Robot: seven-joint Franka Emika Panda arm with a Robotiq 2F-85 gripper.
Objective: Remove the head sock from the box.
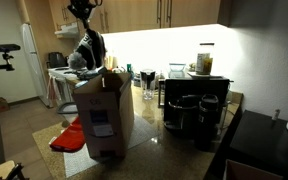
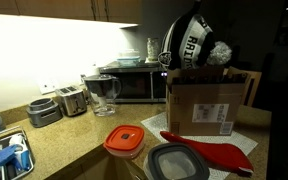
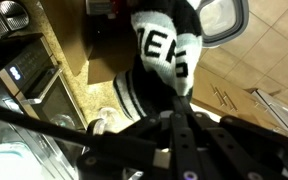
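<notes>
The head sock [image 2: 191,46] is a limp knit piece, black and grey with black letters on a white band. It hangs just above the open top of the brown cardboard box [image 2: 209,108]. In an exterior view it looks black and white [image 1: 85,52] over the box [image 1: 102,112], which has a white label on its front. My gripper [image 1: 84,32] comes down from above and is shut on the sock's upper part. In the wrist view the sock [image 3: 160,58] dangles from my fingers [image 3: 174,108], with the box opening [image 3: 106,40] behind it. The sock's lower end is at about the level of the flaps.
A red cloth [image 2: 210,153] lies beside the box. A black coffee machine and a black thermos stand close by. A microwave [image 2: 130,86], a pitcher [image 2: 104,93], a toaster [image 2: 72,100] and two lidded containers [image 2: 125,142] [image 2: 177,163] are on the counter.
</notes>
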